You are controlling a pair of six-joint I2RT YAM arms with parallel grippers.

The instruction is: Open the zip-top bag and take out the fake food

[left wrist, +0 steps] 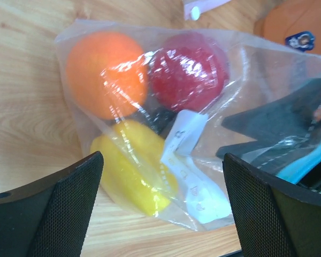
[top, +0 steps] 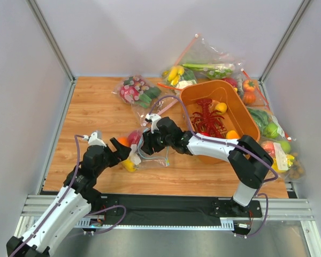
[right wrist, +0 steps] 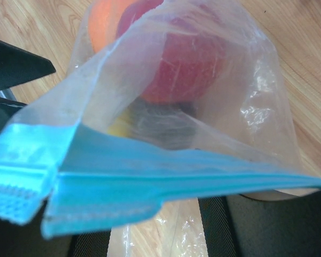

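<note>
Wooden table [top: 96,112] lies under both arms. On the left, the left gripper [top: 123,151] has its jaws wide apart, one finger [left wrist: 59,214] on each side of the closed bottom of the zip-top bag [left wrist: 246,69], which lies on the wood near the middle of the table, between the two grippers. The fake food [top: 129,143] is inside the bag: an orange ball [left wrist: 104,72] touching a red ball [left wrist: 187,69], a yellow fruit [left wrist: 131,171] below them and a dark piece [left wrist: 160,118] between. A white label [left wrist: 190,160] sits beside the yellow fruit. The teal zip strip [right wrist: 150,176] is raised at the right gripper [top: 145,141], whose fingers [left wrist: 278,118] show through the plastic; whether they pinch it I cannot tell. Further right stands an orange bin [top: 246,115] holding a red toy lobster [top: 207,120].
</note>
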